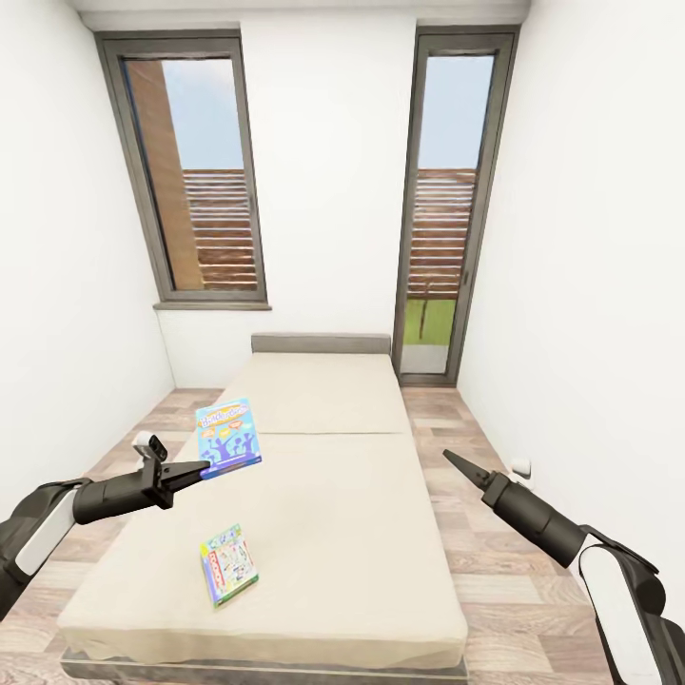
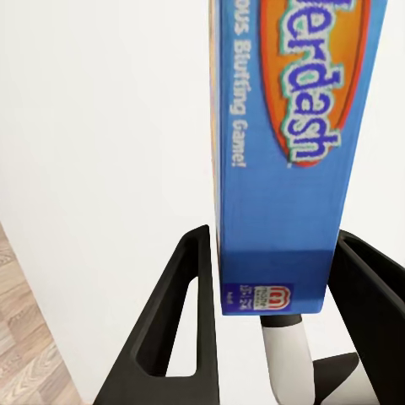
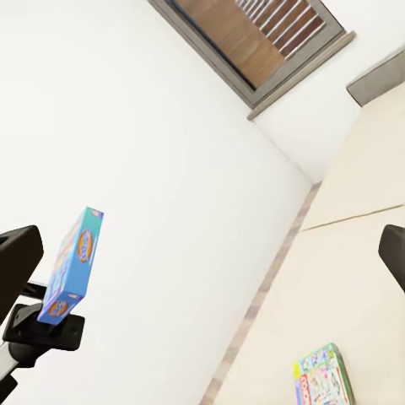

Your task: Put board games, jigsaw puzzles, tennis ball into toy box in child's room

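green board game (image 1: 229, 563) flat on the bed (image 1: 381, 571), left end effector (image 1: 195, 468) clamped on blue board game (image 1: 227, 438), right end effector (image 1: 449, 458) is wide open and empty

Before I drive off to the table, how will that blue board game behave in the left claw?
The blue board game is probably stiff: it stands upright without sagging, pinched at its lower edge by the left claw. Held so low, it may pivot or slip on bumps. It looks thin and flat, likely light; the green board game on the bed should handle alike.
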Available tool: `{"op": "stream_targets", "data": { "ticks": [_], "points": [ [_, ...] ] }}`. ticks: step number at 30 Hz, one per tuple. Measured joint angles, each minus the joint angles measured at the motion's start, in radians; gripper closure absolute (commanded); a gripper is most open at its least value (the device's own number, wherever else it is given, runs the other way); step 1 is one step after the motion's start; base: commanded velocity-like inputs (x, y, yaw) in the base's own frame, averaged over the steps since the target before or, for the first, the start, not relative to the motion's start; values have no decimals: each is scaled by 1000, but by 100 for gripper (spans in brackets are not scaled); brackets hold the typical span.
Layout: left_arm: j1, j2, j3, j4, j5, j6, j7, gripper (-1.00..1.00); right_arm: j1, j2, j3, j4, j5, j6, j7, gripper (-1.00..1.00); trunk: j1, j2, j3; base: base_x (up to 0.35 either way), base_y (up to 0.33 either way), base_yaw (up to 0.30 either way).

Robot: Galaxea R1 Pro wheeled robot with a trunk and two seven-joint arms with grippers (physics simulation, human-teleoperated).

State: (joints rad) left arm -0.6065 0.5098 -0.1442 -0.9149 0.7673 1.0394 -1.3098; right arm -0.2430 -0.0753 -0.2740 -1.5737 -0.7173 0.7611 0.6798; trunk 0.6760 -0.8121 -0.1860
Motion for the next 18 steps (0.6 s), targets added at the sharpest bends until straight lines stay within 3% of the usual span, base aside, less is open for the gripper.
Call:
{"op": "stream_targets", "data": {
  "ticks": [18],
  "points": [
    [0,-2,0,0,0,0,0,100,0,0,0,5,2,-8,-6,-100,-69,126,57,0,0,0]
  ]
}}
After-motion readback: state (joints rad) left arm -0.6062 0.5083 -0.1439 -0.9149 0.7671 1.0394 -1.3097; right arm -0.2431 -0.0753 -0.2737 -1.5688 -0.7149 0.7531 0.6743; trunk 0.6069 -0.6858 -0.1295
